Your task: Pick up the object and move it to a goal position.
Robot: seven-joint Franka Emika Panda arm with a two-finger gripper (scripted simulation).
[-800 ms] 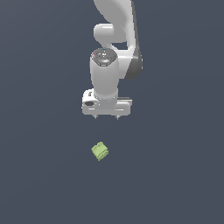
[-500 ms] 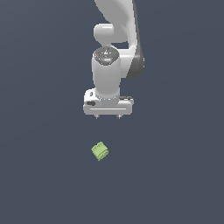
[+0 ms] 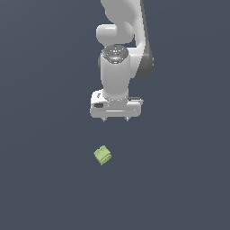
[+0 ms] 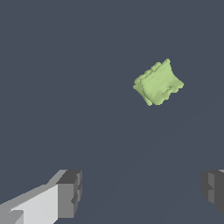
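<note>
The object [image 3: 103, 155] is a small light-green, roughly cube-shaped block with darker grooves. It lies on the dark grey floor, turned at an angle. It also shows in the wrist view [image 4: 157, 83]. My white gripper [image 3: 116, 120] hangs above and behind the block, a little toward the exterior view's right, and does not touch it. Its two fingers [image 4: 70, 192] stand wide apart with nothing between them. The gripper is open and empty.
The plain dark grey floor [image 3: 45, 179] fills both views. The white arm [image 3: 121, 49] rises from the gripper to the top of the exterior view. No other objects show.
The gripper head has moved slightly to the exterior view's right. The block has not moved.
</note>
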